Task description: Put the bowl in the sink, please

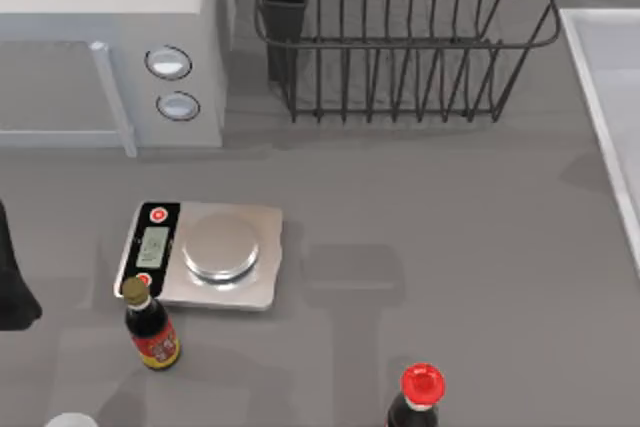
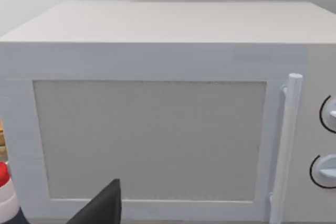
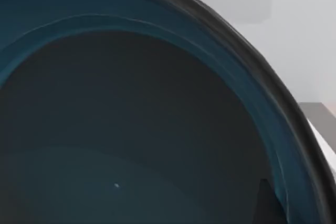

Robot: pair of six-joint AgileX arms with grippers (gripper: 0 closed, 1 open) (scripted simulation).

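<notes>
Bowl [image 3: 131,129] right up vs R wrist cam; sink [image 1: 600,97] at table's R; tool state unclear.

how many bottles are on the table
2 clearly, both along the top view's near edge: a dark sauce bottle with a gold cap and red label beside the silver kitchen scale, and a dark bottle with a red cap nearer the middle. Others may be hidden.

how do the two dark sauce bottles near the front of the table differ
The dark sauce bottle with the gold cap stands beside the kitchen scale, label in view; the dark sauce bottle with the red cap stands farther right, cut off by the top view's bottom edge. Both are dark glass.
</notes>
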